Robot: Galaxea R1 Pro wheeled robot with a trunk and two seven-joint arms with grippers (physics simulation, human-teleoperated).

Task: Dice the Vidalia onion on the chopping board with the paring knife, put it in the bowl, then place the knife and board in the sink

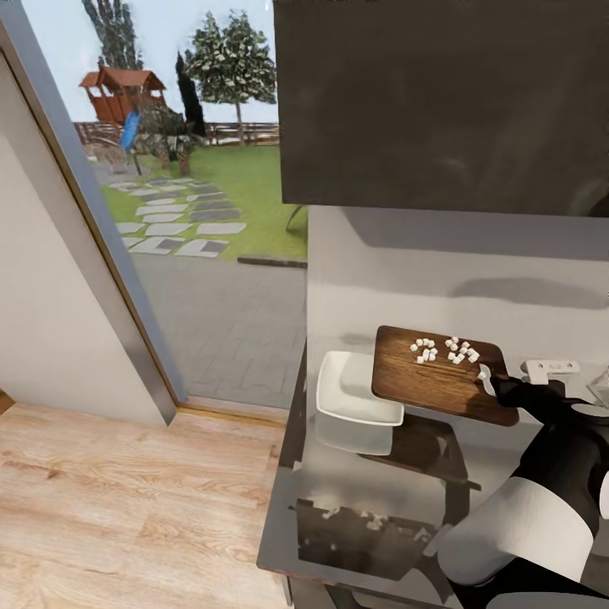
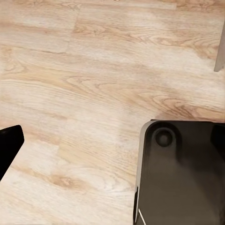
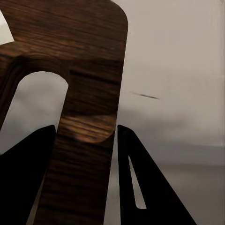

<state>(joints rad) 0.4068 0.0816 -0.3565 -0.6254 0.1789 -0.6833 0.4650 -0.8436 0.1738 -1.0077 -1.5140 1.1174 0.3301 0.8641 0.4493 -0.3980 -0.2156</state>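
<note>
Chopping board (image 1: 431, 378): stiff wooden slab, fairly light, lifted off the countertop (image 1: 355, 482) and held about level beside the bowl (image 1: 353, 391) just left of it. Diced onion (image 1: 443, 349) loose near the far edge, likely to slide or scatter if tipped fast. Best held at the handle end, beside the slot. Right gripper (image 3: 86, 140) clenched on that end, one finger (image 3: 140, 178) each side, pinching the wood. Left gripper: cannot tell; looking down at floor (image 2: 93, 70).
</note>
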